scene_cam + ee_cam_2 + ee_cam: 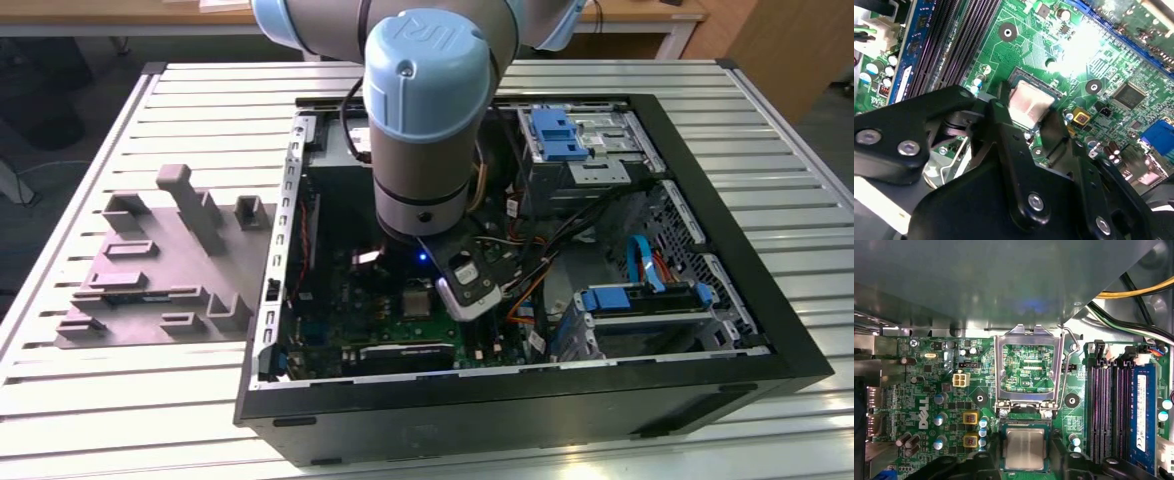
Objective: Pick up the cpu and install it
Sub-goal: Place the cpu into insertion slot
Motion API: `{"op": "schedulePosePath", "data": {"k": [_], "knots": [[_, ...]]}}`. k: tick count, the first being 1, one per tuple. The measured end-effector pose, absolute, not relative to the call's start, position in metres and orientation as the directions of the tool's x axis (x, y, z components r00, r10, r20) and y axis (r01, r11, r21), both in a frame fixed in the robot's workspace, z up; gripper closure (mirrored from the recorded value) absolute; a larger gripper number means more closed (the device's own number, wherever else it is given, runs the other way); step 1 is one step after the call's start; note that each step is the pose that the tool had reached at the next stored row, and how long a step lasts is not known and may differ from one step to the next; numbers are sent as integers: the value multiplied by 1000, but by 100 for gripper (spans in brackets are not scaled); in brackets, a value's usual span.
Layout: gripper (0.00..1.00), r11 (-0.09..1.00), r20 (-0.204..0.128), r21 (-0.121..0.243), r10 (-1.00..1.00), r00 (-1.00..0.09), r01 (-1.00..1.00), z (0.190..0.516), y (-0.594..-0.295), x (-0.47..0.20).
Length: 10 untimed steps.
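The cpu (1024, 449) (1028, 102) is lying in the motherboard (929, 390) socket, just beside the swung-open retention frame (1028, 335). The pincer (1024, 462) (1026, 117) is straddling it, sitting close against two opposite edges. Whether it is gripping the cpu cannot be told.

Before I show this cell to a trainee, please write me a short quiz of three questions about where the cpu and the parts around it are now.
1. Fill in: the grey fixture lies toward the exterior view's ____ of the computer case.
2. The cpu rests: A on the grey fixture; B in the socket; C on the case's rim.
3. True or false: the metal retention frame is closed over the cpu.
Key: 1 left; 2 B; 3 false, the frame stands open.
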<state>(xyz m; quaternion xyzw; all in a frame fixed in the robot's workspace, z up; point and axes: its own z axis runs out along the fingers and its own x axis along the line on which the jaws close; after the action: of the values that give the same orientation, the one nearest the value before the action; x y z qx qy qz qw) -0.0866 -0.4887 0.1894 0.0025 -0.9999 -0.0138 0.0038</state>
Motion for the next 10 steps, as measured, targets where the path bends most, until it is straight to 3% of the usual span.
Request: {"op": "schedulePosePath", "data": {"k": [1,10], "knots": [[54,1000,8,27,-5,-1000,-5,189,-489,-87],[56,1000,8,28,-8,-1000,-8,189,-489,-87]]}}
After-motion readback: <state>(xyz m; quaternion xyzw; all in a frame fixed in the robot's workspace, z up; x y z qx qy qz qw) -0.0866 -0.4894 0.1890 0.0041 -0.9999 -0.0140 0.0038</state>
